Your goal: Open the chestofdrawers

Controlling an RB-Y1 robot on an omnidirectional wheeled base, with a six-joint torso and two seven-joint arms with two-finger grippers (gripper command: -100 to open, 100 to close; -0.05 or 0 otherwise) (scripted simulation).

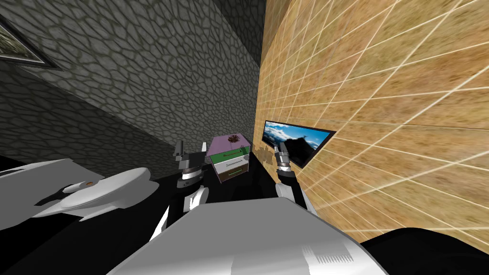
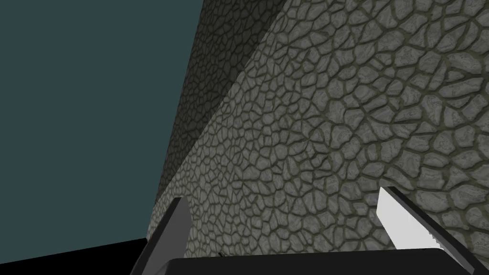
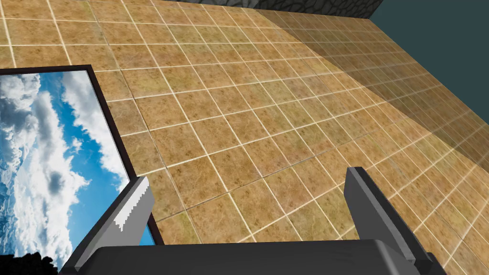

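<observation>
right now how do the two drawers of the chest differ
The upper drawer has a green front; the lower drawer has a whitish one. The upper drawer's handle is dark, the lower drawer's is grey. Both look shut, stacked under the same purple top.

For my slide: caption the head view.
Robot faces a purple-topped chest of drawers in the corner, left gripper and right gripper raised short of it.
</observation>
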